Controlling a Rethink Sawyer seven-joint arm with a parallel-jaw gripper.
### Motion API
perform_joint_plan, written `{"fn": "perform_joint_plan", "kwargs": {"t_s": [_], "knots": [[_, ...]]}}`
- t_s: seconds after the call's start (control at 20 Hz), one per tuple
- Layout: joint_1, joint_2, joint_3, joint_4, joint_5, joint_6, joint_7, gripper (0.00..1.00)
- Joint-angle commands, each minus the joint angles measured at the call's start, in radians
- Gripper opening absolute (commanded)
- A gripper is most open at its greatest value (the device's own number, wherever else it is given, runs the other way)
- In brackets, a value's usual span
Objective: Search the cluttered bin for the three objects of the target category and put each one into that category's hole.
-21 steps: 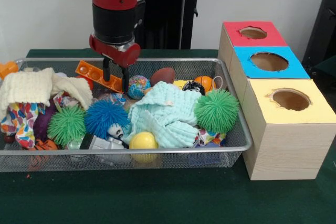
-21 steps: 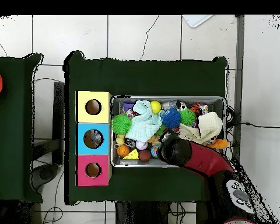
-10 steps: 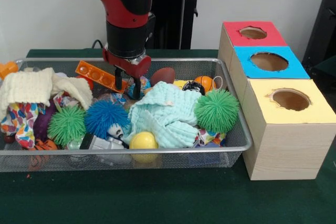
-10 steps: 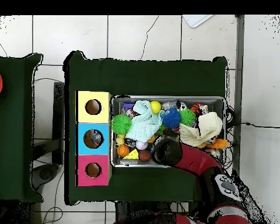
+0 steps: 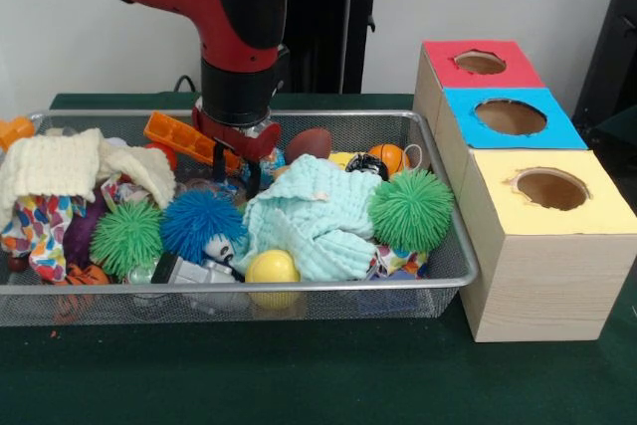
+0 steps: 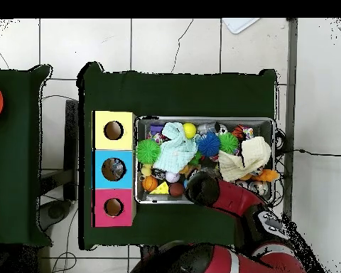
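The tool (image 5: 235, 172) is lowered into the wire bin (image 5: 438, 276), just behind the pale green cloth (image 5: 317, 221). Its two fingers are seen apart, with nothing clearly held. A small globe ball (image 5: 271, 158) is seen right beside the tool. The box with three holes (image 5: 537, 246) is placed beside the bin.

I am looking at a lab test bench, not a home. A green cloth-covered table (image 6: 180, 96) stands on a pale tiled floor (image 6: 173, 43) with loose cables (image 6: 56, 99) trailing across it. A plain white wall (image 5: 90, 37) backs the setup, and a wooden sorting box (image 5: 518, 246) with coloured holes sits staged beside a wire bin (image 5: 448, 266).
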Motion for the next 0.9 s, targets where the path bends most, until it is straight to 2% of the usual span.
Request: {"fn": "perform_joint_plan", "kwargs": {"t_s": [0.05, 0.55, 0.9], "knots": [[-0.046, 0.069, -0.003, -0.069, -0.06, -0.028, 0.034, 1.0], [-0.05, 0.056, -0.013, -0.068, -0.077, -0.017, 0.048, 1.0], [0.001, 0.066, -0.082, -0.122, -0.094, 0.008, 0.043, 1.0]]}}
